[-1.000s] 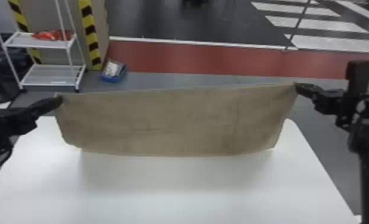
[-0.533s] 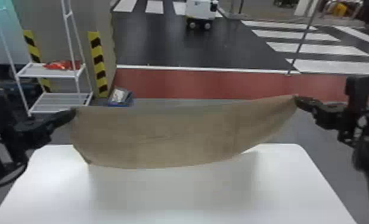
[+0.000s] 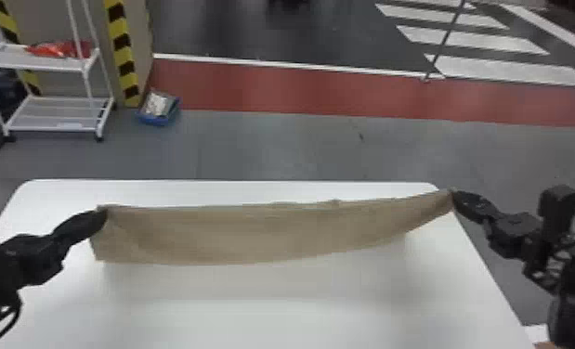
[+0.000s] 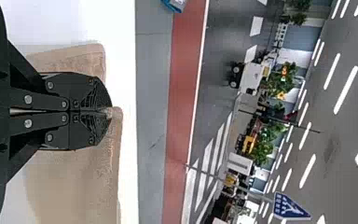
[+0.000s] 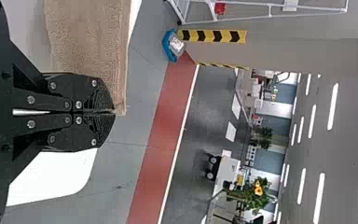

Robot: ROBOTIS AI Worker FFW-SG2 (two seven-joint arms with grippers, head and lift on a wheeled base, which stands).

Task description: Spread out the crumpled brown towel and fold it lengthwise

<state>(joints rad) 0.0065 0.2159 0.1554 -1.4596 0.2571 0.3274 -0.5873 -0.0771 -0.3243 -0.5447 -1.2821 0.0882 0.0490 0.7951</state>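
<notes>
Smooth grey floor (image 3: 272,144) runs behind the table, up to a matte brick-red strip (image 3: 300,93); beyond it, near-black floor with white stripes. Beside the strip, far left: grey-beige upright column with yellow-and-black hazard bands (image 3: 122,51).

White, flat table with rounded corners (image 3: 253,325), nearer in the head view. Far left, on the floor: white metal rack, two open shelves (image 3: 44,66).

Brown rectangular fabric towel (image 3: 253,232), ribbed in the wrist views: strung between the two grippers, over the table as seen from the head. Upper edge nearly straight, rising a little toward the right; lower edge bowed. Right end tapers up to its corner; left end hangs deeper, with a crease. Whether the lower edge touches the table, cannot tell.

Shallow blue plastic tray with pale contents (image 3: 149,119), on the floor near the column. Crumpled red-orange bundle (image 3: 61,48) on the rack's upper shelf.

Left black flat-fingered gripper (image 3: 103,213): tips pressed together on the towel's upper edge, a flap of cloth to either side. Right black flat-fingered gripper (image 3: 455,198): tips closed, pinching the towel's corner.
</notes>
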